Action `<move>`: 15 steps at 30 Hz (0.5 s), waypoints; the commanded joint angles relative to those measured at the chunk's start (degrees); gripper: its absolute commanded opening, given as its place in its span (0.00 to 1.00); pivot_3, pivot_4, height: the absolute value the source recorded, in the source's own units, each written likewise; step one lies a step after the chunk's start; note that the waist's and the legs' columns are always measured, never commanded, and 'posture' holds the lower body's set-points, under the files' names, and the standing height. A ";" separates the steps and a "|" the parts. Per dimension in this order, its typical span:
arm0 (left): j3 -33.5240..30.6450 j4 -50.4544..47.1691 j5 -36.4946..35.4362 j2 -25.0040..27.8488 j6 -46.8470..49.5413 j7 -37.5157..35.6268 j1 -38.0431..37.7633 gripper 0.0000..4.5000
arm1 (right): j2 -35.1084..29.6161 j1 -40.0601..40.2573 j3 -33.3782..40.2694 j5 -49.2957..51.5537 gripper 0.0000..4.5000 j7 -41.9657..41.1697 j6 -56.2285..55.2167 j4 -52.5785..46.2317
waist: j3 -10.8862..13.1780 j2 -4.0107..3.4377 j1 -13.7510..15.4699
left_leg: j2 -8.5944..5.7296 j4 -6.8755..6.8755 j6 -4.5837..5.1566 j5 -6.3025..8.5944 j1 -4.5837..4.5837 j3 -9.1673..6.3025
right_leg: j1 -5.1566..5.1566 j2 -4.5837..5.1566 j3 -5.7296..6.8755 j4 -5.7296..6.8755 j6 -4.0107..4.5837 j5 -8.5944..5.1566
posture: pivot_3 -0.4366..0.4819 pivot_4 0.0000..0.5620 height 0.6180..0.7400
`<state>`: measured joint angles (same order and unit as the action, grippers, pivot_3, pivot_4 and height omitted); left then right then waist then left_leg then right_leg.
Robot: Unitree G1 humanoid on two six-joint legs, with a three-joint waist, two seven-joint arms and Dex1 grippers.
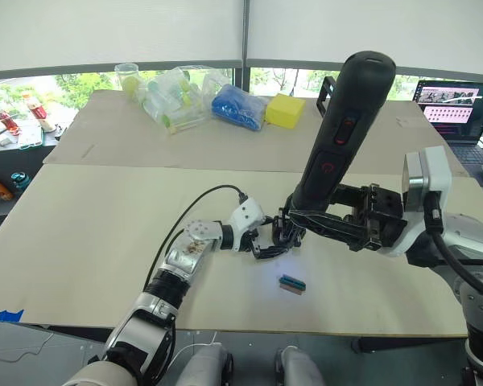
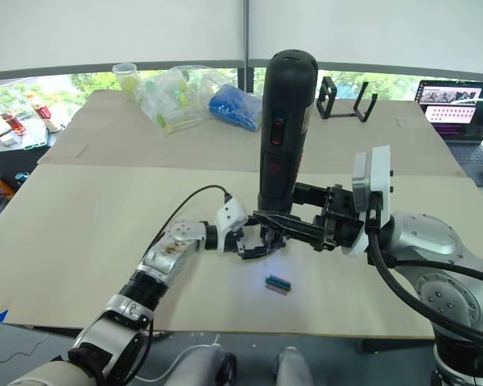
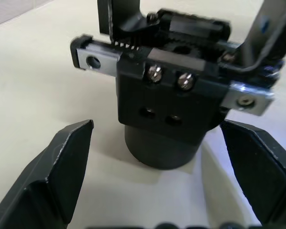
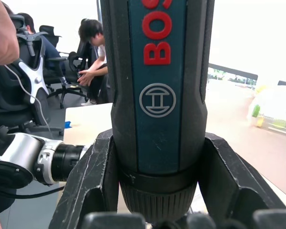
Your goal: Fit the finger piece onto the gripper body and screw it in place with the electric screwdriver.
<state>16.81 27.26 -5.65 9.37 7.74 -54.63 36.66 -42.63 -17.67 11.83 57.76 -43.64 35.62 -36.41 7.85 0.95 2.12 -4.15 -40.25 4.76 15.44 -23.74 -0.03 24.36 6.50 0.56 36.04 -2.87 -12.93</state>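
Left wrist view: gripper body stands on the table between the left gripper's spread fingers, untouched. Right gripper clamps the electric screwdriver upright just above it. Green-and-black block lies nearby.

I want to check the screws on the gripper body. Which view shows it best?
The left wrist view: the gripper body sits close up between the open left hand, two screws facing the camera. In both eye views it is mostly hidden behind the hands and the electric screwdriver.
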 commanded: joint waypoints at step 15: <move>0.49 19.53 0.65 1.44 -19.87 -20.80 11.75 0.51 | -1.71 -0.29 1.42 2.08 0.43 -0.45 -0.37 -3.03 | 0.01 0.02 0.04 | 0.00 0.01 0.01 0.01 -0.05 0.00 | 0.05 0.03 0.03 -0.04 0.00 0.00 | 0.48 0.27 1.00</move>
<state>17.72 45.26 -4.76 10.92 -8.67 -72.87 45.55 -43.77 -17.30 11.79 57.66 -43.77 35.63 -36.83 7.86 0.98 2.17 -4.15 -40.24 4.77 15.45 -23.81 -0.02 24.41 6.53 0.60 35.99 -2.87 -12.93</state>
